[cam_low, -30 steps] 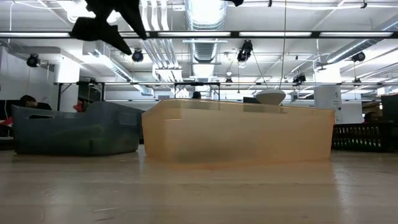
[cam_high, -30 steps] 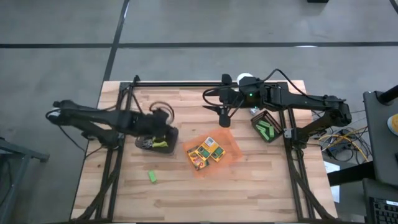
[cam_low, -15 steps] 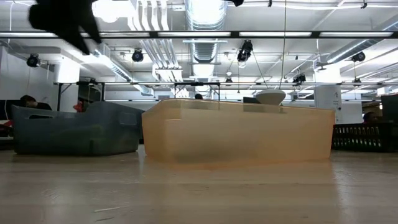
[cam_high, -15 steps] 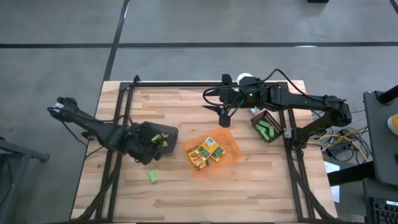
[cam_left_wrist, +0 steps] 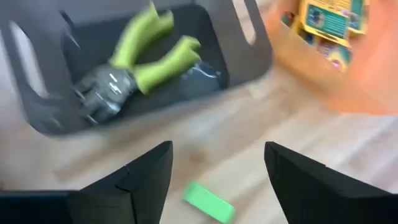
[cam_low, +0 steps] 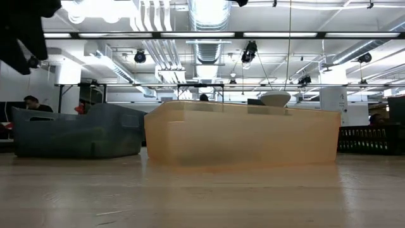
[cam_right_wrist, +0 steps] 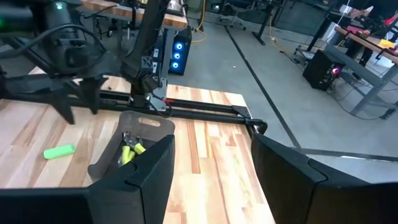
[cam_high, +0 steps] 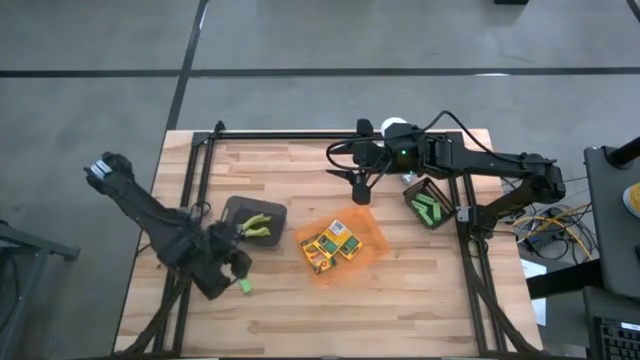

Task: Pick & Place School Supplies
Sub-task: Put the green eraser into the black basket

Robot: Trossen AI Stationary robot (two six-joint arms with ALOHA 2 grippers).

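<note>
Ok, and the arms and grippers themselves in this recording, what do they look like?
Both arms are dark, near black, built of slim jointed links. The left arm ends in the left gripper with two broad, flat, matte black fingers. The right arm carries black cables looped over its wrist and a small green light; the right gripper has the same wide dark fingers.

Grey concrete floor (cam_high: 400,40) w/ dark seam lines around the light wood-plank table (cam_high: 300,310). Low view: open ceiling w/ silver ducts (cam_low: 209,12), strip lights, hung black spotlights (cam_low: 251,50). Desks & a glowing PC tower (cam_right_wrist: 179,53) stood beyond; seated person (cam_low: 28,101) at far side.
</note>
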